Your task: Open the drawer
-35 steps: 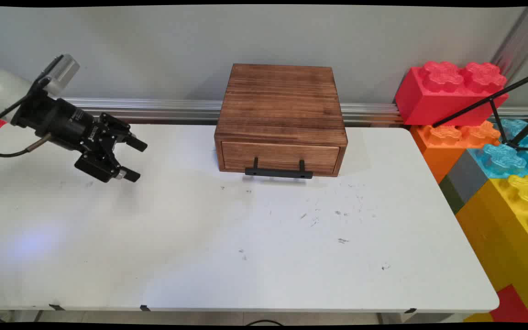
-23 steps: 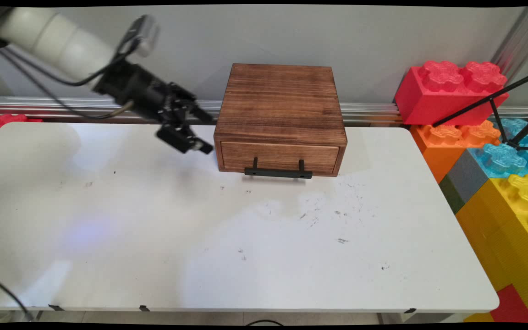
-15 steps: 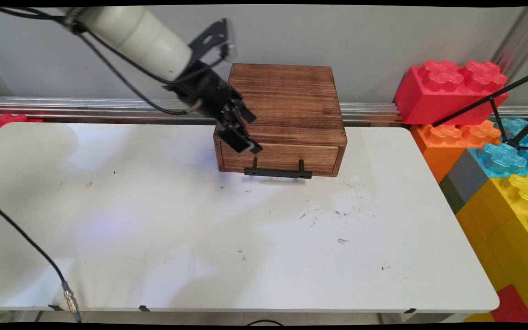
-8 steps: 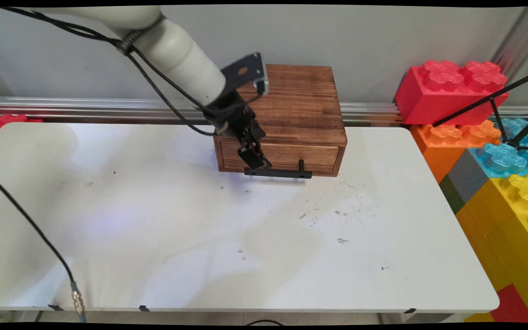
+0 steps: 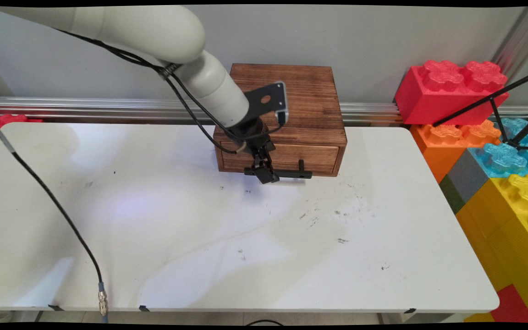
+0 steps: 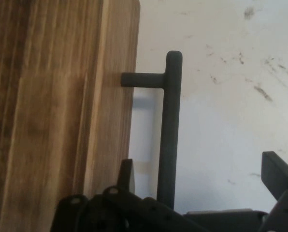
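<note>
1. The gripper (image 5: 266, 176) hangs off the white arm (image 5: 209, 87) and points down at the front of the wooden drawer box (image 5: 300, 98), right at the left part of the black handle (image 5: 291, 173).
2. In the hand view, the fingers (image 6: 278, 169) are spread wide: one sits in the gap between the drawer front (image 6: 112, 96) and the handle (image 6: 170, 130), and the other is out on the far side over the tabletop (image 6: 231, 96). So the bar runs between them, but neither one looks like it's touching it (nothing is pinched).
3. The handle is a plain black bar on two short posts; the hand view only shows one post joining the wood, the rest is hidden behind the gripper's linkage (image 6: 134, 212).
4. The drawer looks pushed all the way in, its front flush with the box.
5. The box itself sits at the back of the white tabletop (image 5: 245, 238), about in the middle, up against the metal rail (image 5: 85, 107) along the wall.
6. Off the right end of the tabletop there's a stack of giant toy bricks (image 5: 452, 89) (red on top, then orange, blue and yellow lower down), well apart from the gripper.
7. A black cable (image 5: 57, 211) droops from the arm across the left side of the tabletop, with a metal connector dangling at the near edge.
8. The tabletop has dark scuff marks scattered in front of the box.
</note>
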Controlling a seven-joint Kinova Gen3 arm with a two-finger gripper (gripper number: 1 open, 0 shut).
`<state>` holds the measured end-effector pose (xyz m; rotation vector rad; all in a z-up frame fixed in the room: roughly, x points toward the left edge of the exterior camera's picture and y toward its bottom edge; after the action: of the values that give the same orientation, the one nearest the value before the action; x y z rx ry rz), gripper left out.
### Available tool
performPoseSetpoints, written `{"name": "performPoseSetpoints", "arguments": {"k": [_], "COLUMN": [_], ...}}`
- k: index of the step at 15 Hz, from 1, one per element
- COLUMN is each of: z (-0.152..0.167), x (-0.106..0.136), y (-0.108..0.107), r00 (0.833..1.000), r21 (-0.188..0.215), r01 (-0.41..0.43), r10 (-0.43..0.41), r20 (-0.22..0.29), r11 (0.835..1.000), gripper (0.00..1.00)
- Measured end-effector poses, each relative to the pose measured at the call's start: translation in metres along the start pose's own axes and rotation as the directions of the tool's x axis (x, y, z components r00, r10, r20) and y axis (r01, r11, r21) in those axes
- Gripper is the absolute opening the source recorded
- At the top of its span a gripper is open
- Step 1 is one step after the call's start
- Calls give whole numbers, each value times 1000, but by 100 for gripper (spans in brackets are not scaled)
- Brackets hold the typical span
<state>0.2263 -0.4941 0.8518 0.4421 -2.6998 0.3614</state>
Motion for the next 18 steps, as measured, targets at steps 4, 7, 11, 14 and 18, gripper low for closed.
{"name": "performPoseSetpoints", "arguments": {"k": [4, 7, 11, 14, 18], "z": [22, 36, 50, 58, 68], "x": [3, 4, 3, 1, -1], "y": [3, 4, 6, 8, 9], "r00": [999, 997, 994, 991, 988], "r21": [-5, -8, -11, -17, -23], "r01": [-40, -71, -105, -127, -145], "r10": [40, 71, 106, 127, 146], "r20": [19, 30, 40, 44, 48], "r11": [999, 997, 994, 992, 989], "gripper": [100, 100, 100, 100, 100]}}
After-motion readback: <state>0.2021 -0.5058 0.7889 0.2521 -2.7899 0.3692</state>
